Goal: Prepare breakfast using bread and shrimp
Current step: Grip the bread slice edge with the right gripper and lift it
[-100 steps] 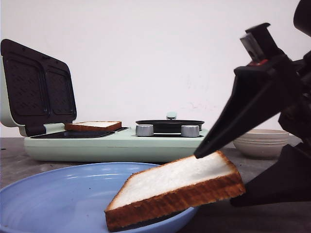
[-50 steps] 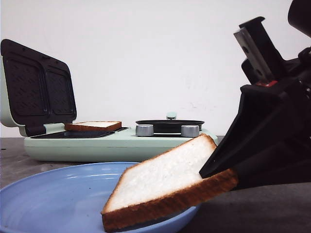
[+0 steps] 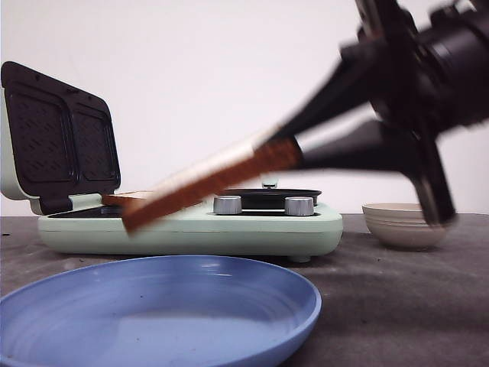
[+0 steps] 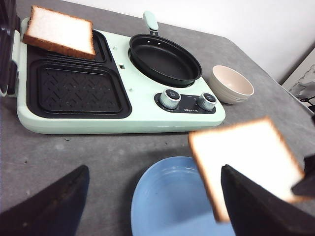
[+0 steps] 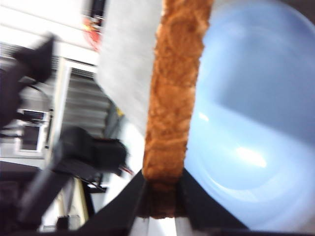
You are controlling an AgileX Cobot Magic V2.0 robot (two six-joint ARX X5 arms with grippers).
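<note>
Taking the mint-green breakfast maker [image 3: 191, 229] as the landmark: its lid [image 3: 57, 138] stands open at its left end, and one slice of bread [image 4: 60, 31] already lies in the rear grill bay, the one next to the lid hinge. The front grill bay [image 4: 78, 89] beside it is bare. Toward the right end of the appliance sit the round frying pan [image 4: 165, 59] and two knobs [image 4: 171, 98], and just past that end stands a cream bowl [image 4: 232, 83] on the grey surface [image 4: 74, 157].

In front of the appliance lies the blue plate [image 3: 153, 313], with nothing on it. The left end effector [image 4: 147, 196] hangs over the surface in front of the appliance, fingers spread wide and holding nothing.

The second slice [image 3: 206, 180] is in the air above the plate, tilted, with its low corner toward the grill side. The right end effector [image 5: 162, 189] pinches it by one crust edge only, and both are motion-blurred.

The risks follow from that grip. A hold on one edge of soft bread, at speed, could let the slice swing, tear at the crust or slip out over the knobs or pan. If it comes in tilted, its low corner may catch the first slice or the bay rim and land skewed. The open lid is close to the likely path too.
</note>
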